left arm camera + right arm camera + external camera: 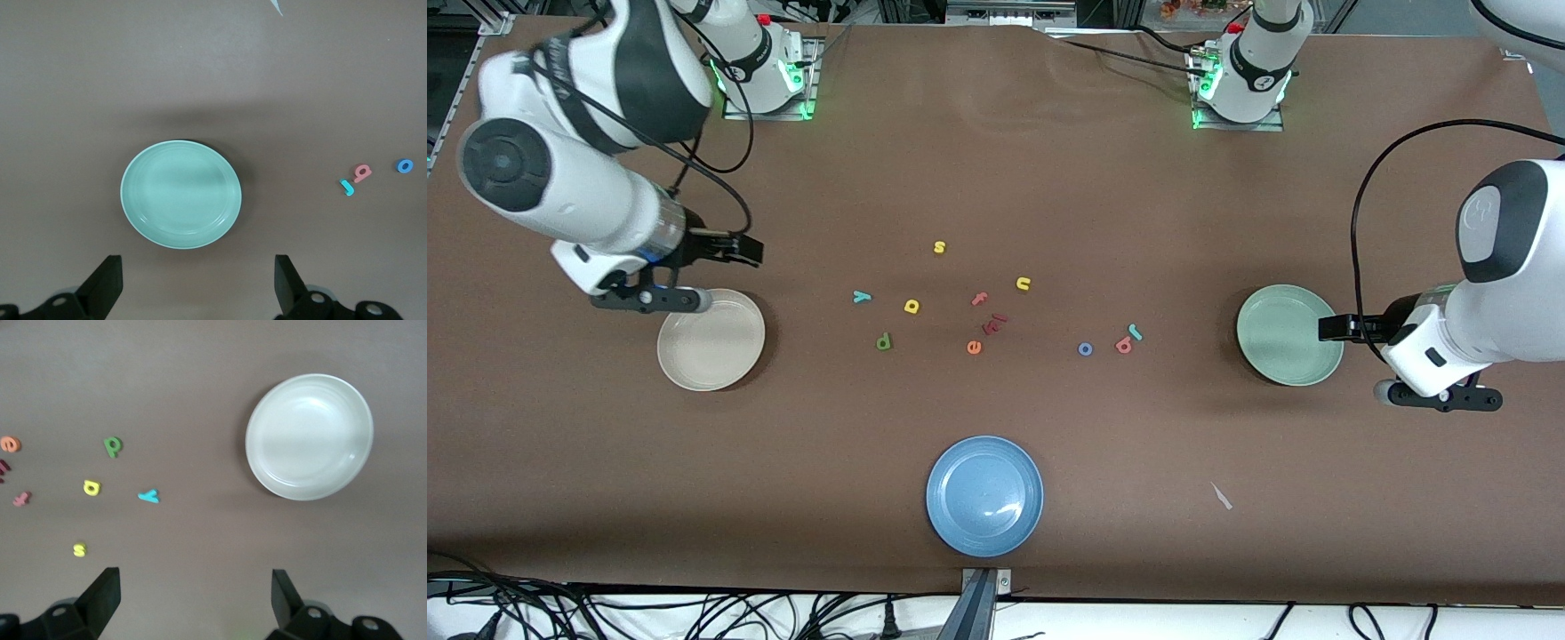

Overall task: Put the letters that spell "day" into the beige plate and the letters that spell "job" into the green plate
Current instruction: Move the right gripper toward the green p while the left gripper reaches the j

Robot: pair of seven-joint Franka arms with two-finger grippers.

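The beige plate (711, 340) (309, 437) lies toward the right arm's end, the green plate (1289, 335) (181, 194) toward the left arm's end. Between them lie the teal y (862, 297) (149, 496), yellow a (911, 307) (91, 487) and green d (884, 341) (113, 445). Closer to the green plate sit the blue o (1085, 349) (405, 165), salmon b (1124, 346) (362, 173) and teal j (1135, 332) (347, 188). My right gripper (740, 249) (195, 579) hovers open and empty beside the beige plate. My left gripper (1334, 327) (197, 267) hangs open and empty by the green plate's rim.
A blue plate (984, 495) lies near the table's front edge. Other letters sit mid-table: yellow s (939, 247), yellow u (1024, 284), pink f (980, 299), orange e (974, 348) and dark red pieces (994, 324). A white scrap (1221, 496) lies nearer the camera than the green plate.
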